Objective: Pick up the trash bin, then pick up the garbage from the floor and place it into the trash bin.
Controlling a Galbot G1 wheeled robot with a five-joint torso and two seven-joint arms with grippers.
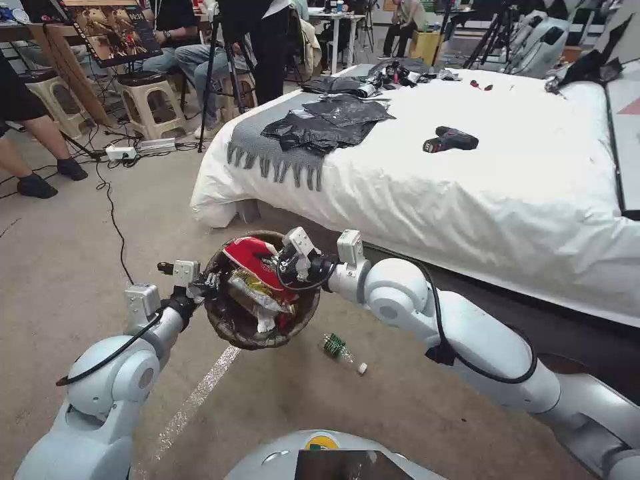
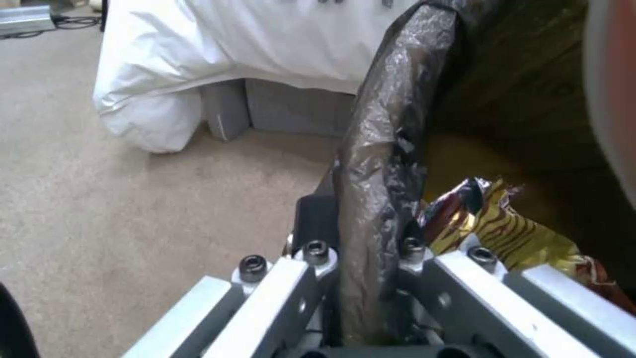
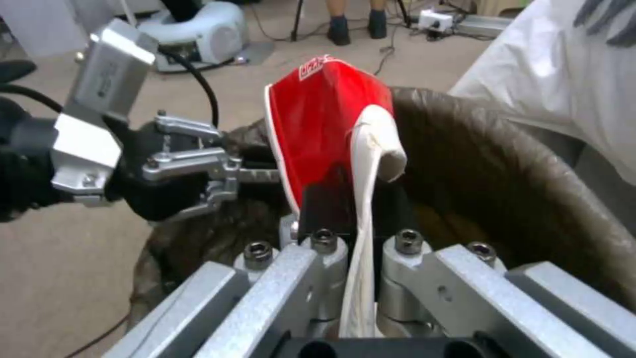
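Observation:
The trash bin, lined with a dark bag, hangs above the carpet, tilted so that its mouth faces me. My left gripper is shut on its bag-covered rim. Inside lie yellow-gold snack wrappers and other garbage. My right gripper is over the bin's mouth, shut on a red-and-white packet that stands up between its jaws. In the right wrist view the left gripper shows at the bin's rim. A crushed green-labelled bottle lies on the floor just beside the bin.
A bed with a white duvet runs close behind and to the right, with a grey throw, black bags and a drill on it. A power strip and cables, stools and seated people are at the back left. Open carpet lies to the left.

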